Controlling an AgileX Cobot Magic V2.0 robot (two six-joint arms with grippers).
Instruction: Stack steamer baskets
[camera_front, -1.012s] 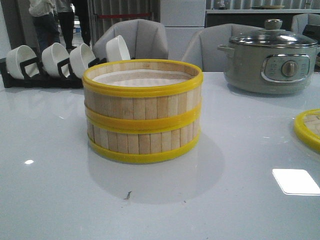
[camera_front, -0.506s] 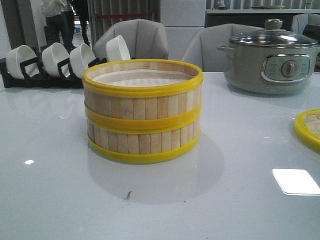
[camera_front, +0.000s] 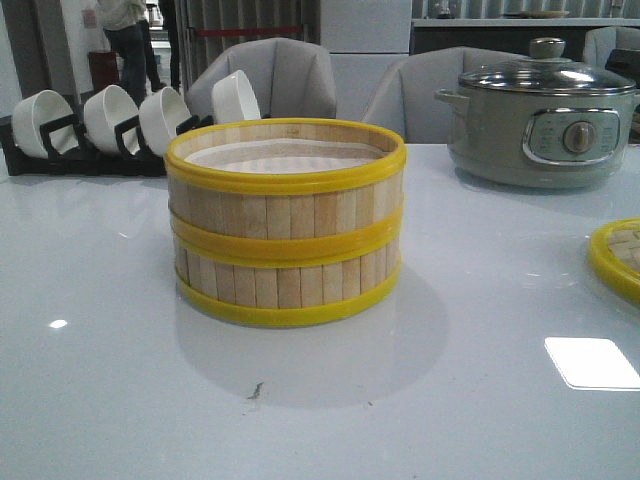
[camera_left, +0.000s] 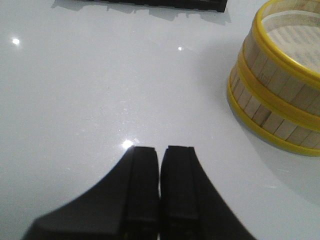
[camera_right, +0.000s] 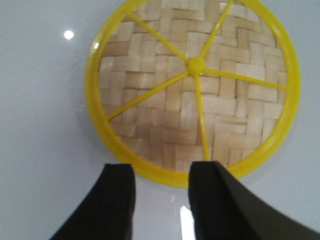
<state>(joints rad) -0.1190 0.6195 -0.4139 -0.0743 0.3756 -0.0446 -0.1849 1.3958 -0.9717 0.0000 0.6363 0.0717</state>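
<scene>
Two steamer baskets (camera_front: 285, 222) already stacked on desk (camera_front: 100, 380); lid (camera_right: 192, 90) remains beside them, right pincer (camera_right: 162, 192) spread above its rim; left pincer (camera_left: 160, 170) pressed together, empty.

Grey-green electric pot (camera_front: 540, 125) with glass lid, white bowls (camera_front: 110, 118) in black rack (camera_front: 60, 160)
</scene>
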